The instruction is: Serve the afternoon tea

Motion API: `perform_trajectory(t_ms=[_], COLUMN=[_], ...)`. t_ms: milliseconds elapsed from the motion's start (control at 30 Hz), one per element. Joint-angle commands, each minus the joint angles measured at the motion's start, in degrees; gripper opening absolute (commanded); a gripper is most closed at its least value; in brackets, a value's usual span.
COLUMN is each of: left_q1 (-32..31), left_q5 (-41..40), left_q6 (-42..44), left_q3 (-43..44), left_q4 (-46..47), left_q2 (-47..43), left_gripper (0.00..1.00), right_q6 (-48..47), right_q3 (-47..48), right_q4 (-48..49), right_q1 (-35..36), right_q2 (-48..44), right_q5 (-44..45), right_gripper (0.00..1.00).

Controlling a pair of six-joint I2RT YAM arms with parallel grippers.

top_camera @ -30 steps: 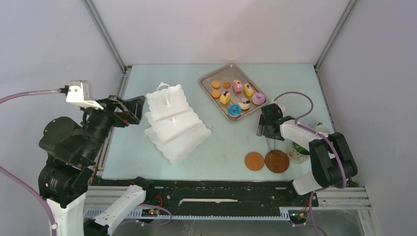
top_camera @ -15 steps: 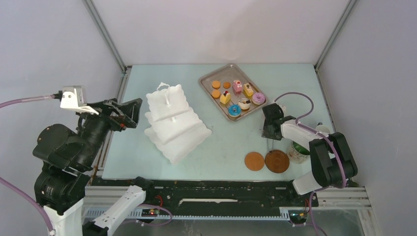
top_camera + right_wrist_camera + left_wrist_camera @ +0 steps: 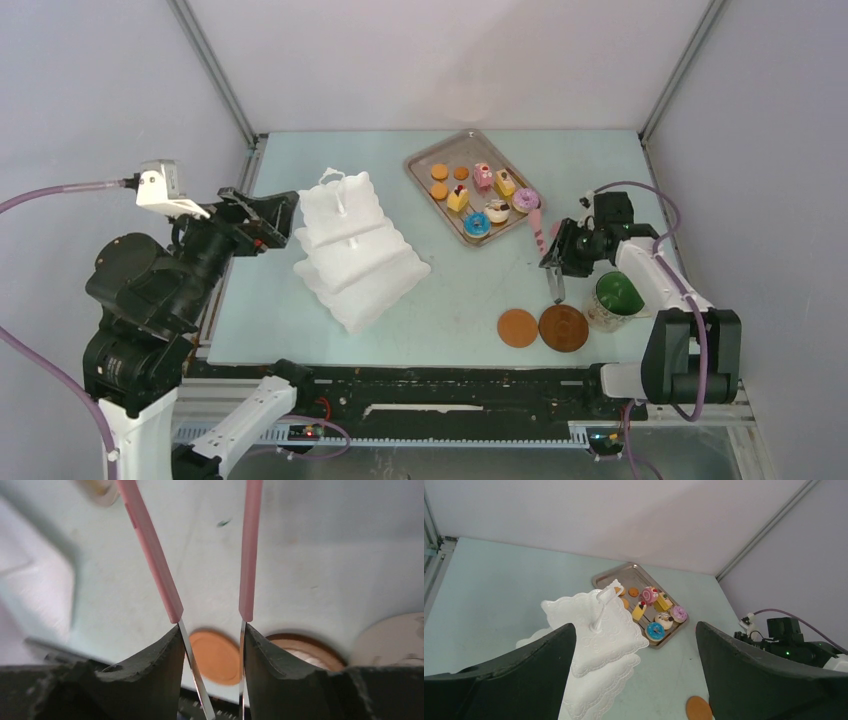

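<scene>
Tongs [image 3: 541, 228] in right fingers [image 3: 150, 680], beside tray [image 3: 420, 163]

Pale mint table top [image 3: 470, 290], matte, with one small dark speck [image 3: 223, 523] in the right wrist view. Back wall [image 3: 450, 60] is plain off-white. Left wall [image 3: 90, 90] and right wall [image 3: 770, 120] are grey with a lilac tint. A silver metal post [image 3: 213, 70] slants up from the far left corner, and a second post [image 3: 680, 70] from the far right. A black rail [image 3: 450, 385] runs along the near edge, with a white ribbed channel [image 3: 450, 440] below it. Light is soft and even, shadows faint.
</scene>
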Motion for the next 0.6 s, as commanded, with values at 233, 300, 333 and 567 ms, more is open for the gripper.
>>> perform_trajectory(t_ms=[233, 300, 333, 567], left_q1=[-0.2, -0.3, -0.3, -0.2], left_q5=[2.1, 2.7, 3.2, 4.6], left_q6=[-7.0, -8.2, -8.7, -9.6], left_q3=[-0.8, -0.4, 0.0, -0.3], left_q4=[0.2, -0.4, -0.7, -1.5], left_q2=[0.2, 0.1, 0.2, -0.3], left_gripper=[0.94, 0.94, 0.94, 0.93], right_q6=[-1.1, -0.6, 0.0, 6.2], right_q3=[10.9, 12.6, 13.2, 15.8], right_q4=[-13.1, -14.4, -15.0, -11.7], right_q1=[0.3, 0.5, 0.6, 1.1], right_q2=[1.5, 2.9, 3.5, 7.6], right_q5=[-22.3, -23.1, -23.8, -25.8], right_gripper=[0.51, 0.51, 0.50, 0.52])
